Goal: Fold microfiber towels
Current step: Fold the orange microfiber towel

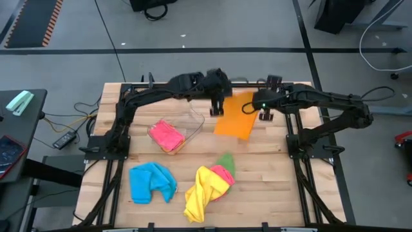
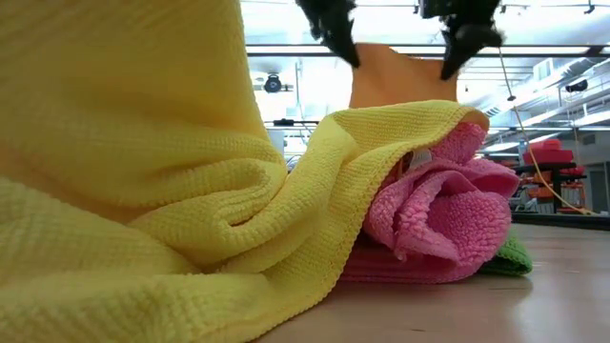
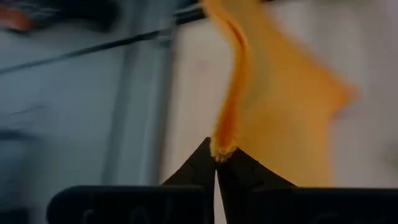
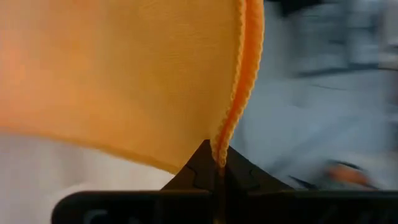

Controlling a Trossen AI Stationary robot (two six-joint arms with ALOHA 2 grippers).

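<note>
Fingers of the left gripper (image 3: 216, 163) and right gripper (image 4: 219, 167) pinch the orange towel (image 1: 236, 116) by opposite corners, held up at the table's (image 1: 270, 193) twelve o'clock edge.

Both hands, left hand (image 1: 217, 107); right hand (image 1: 262, 111), hold the orange towel (image 1: 234, 117) aloft

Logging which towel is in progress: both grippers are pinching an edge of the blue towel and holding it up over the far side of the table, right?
Not the blue one. The high view shows the left gripper and right gripper holding up the orange towel; both wrist views show its hem pinched. The blue towel lies crumpled on the table's near side. The rest is right.
</note>
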